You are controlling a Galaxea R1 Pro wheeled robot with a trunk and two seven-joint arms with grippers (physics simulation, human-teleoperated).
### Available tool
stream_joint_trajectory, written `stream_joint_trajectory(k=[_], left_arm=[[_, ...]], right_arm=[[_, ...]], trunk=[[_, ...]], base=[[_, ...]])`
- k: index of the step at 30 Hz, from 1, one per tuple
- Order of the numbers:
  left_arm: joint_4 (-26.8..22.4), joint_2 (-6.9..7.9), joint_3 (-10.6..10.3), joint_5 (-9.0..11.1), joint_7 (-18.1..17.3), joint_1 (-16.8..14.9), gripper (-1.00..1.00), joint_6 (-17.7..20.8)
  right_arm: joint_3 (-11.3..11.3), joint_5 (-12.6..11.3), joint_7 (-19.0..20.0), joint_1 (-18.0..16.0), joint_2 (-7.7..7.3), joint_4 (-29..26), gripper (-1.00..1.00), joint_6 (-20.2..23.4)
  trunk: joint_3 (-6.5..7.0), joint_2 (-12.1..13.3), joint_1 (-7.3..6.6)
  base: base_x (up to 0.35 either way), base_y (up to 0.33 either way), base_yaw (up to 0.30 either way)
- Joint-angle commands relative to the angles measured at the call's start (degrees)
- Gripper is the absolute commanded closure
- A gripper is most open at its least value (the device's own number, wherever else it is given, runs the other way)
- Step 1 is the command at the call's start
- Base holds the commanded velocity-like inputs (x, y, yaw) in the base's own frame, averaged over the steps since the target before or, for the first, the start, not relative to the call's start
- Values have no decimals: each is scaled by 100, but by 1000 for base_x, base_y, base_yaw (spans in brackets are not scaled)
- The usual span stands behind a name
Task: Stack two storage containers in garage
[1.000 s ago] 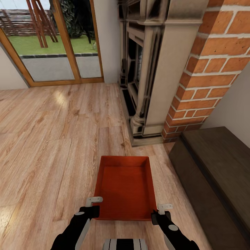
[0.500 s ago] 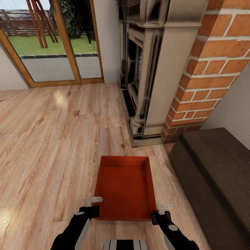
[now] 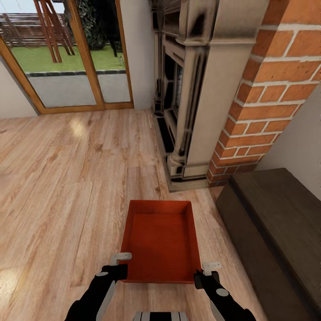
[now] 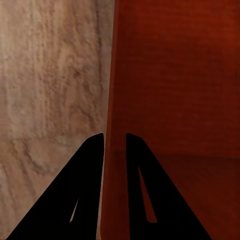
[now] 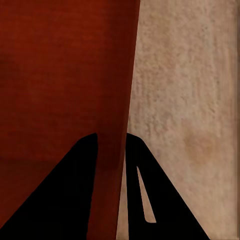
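Container (image 3: pixel 161 240) edges between both grippers' fingers

Bench (image 3: pixel 276 232) right of container (image 3: pixel 160 240)

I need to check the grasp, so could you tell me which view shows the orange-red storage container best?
The head view: the whole storage container shows there. The left wrist view shows one side wall between black fingers; the right wrist view likewise.

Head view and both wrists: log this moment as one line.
place: living room | storage container: held above plank floor | left gripper: shut on left wall | right gripper: shut on right wall | bench: at right
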Motion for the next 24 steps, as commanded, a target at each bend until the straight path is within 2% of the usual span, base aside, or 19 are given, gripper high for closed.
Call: stream_joint_trajectory(k=[1,14,24], left_arm=[[-12,0,19,-94,43,0,100,37],[-12,0,19,-105,68,0,100,39],[-10,-1,19,-97,69,0,100,40]], right_arm=[[16,-31,-37,-4,-6,6,100,-20],[17,-31,-30,-4,-5,5,100,-19],[17,-31,-29,-4,-5,5,100,-19]], trunk=[[15,40,-23],[252,562,-309],[514,963,-529]], base=[[0,0,0],[0,0,0],[0,0,0]])
